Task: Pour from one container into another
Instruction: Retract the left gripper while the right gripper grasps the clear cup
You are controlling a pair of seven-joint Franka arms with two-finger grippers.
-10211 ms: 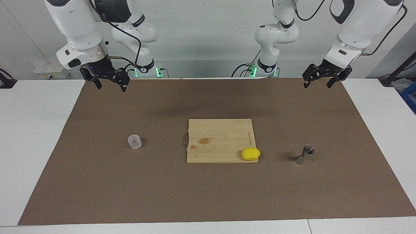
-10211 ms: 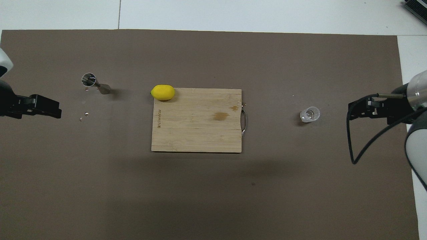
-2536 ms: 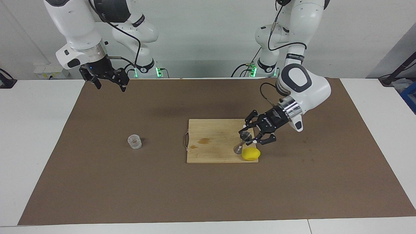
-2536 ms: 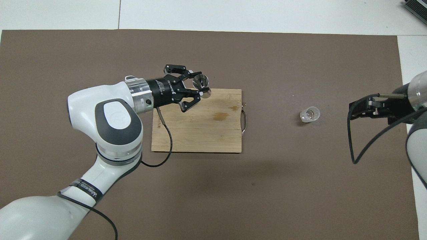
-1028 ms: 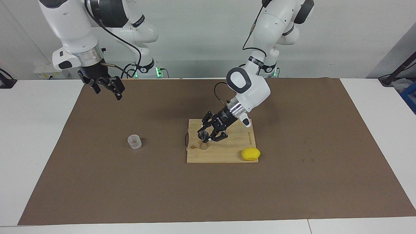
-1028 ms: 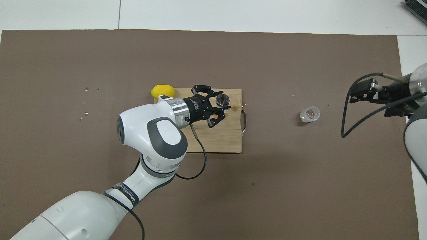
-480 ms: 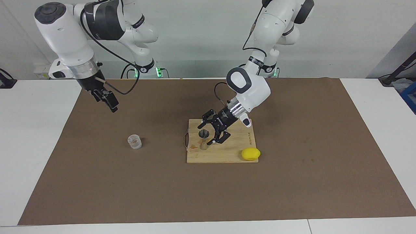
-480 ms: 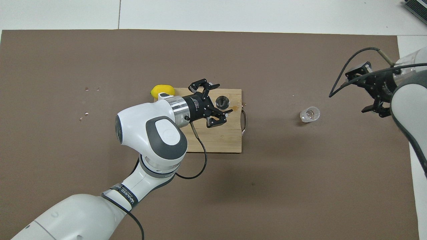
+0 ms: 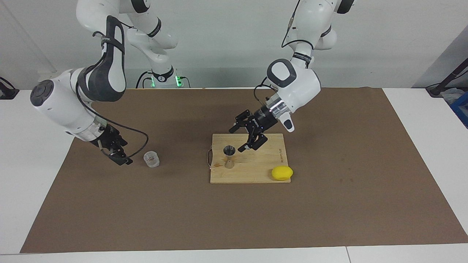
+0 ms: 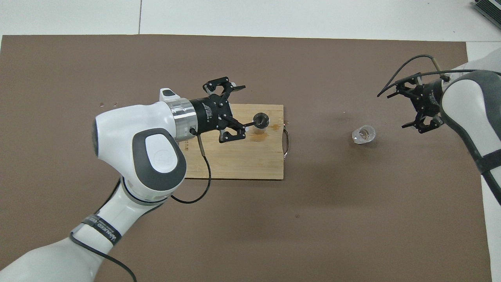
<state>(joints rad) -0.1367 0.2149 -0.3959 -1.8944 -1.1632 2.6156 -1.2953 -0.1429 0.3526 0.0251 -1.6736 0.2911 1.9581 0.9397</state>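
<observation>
Clear plastic cup (image 9: 151,159) stands toward the worktop's right-arm edge; steel jigger (image 9: 229,156) stands upright on the board (image 9: 256,171). My right claw (image 9: 117,151) is still well above the table, nearing the cup, spread; left claw (image 9: 248,136) released. Cup looks light, slippery: I'd grip mid-wall.

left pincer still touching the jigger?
Apart. In the facing view the left pincer is open and raised, with bare cutting board between it and the upright jigger.
</observation>
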